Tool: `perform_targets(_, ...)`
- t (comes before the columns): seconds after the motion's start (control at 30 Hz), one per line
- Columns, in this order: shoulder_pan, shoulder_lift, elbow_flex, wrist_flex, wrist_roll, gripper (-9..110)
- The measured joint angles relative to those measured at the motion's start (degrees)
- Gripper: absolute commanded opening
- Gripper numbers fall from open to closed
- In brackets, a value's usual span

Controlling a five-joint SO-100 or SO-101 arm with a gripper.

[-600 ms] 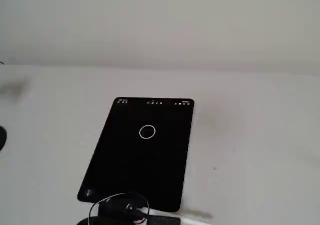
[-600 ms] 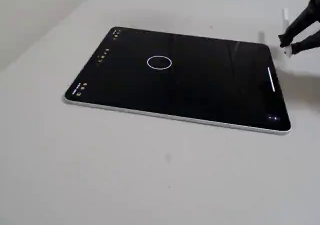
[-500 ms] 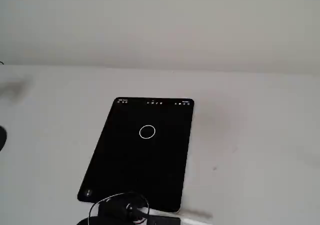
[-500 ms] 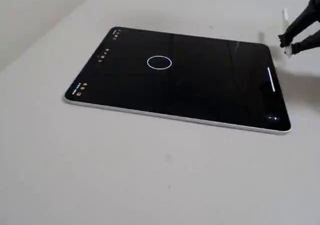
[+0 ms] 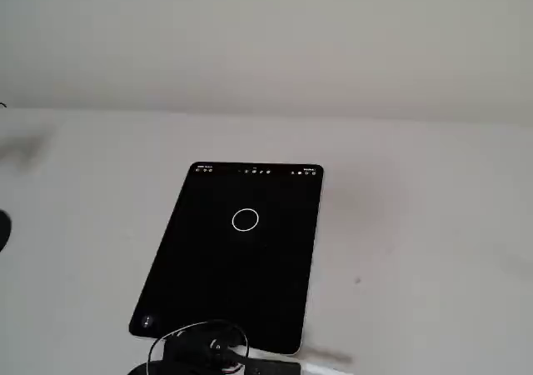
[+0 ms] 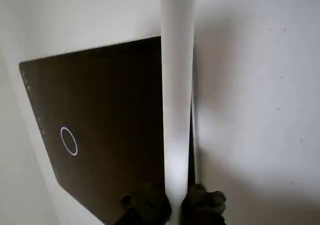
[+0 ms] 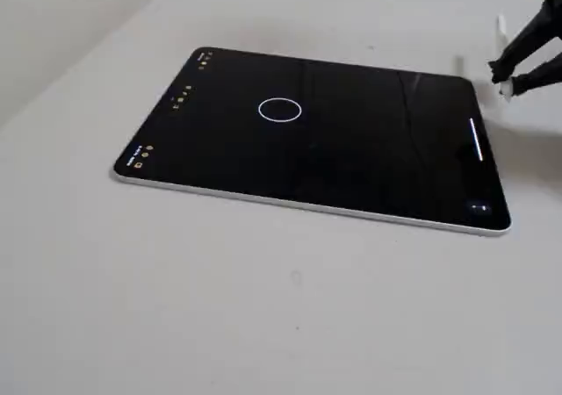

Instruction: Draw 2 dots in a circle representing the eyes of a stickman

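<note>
A black tablet (image 5: pixel 225 283) lies flat on the white table. On its screen is the circle (image 5: pixel 245 219), a thin white ring, also seen in the wrist view (image 6: pixel 69 141) and in the other fixed view (image 7: pixel 280 109). The ring is empty; no dots show inside it. No body of the stickman is drawn. My gripper (image 6: pixel 175 205) is shut on a white stylus (image 6: pixel 177 85), which runs along the tablet's edge in the wrist view. The gripper (image 7: pixel 507 77) sits off the tablet's short edge, away from the ring. It also shows at the bottom of a fixed view (image 5: pixel 218 352).
The tablet (image 7: pixel 351 167) has small toolbar icons (image 7: pixel 180 96) along the short edge far from the gripper. White table (image 5: pixel 416 225) surrounds it on all sides. A pale wall (image 5: pixel 266 42) rises behind the table.
</note>
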Motion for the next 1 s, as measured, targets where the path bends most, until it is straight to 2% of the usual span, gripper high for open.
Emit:
perform_targets(0.87,0.00,0.00,0.00,0.00,0.09,0)
perform_targets(1.0,0.09,0.44,2.29,-3.96,0.88,0)
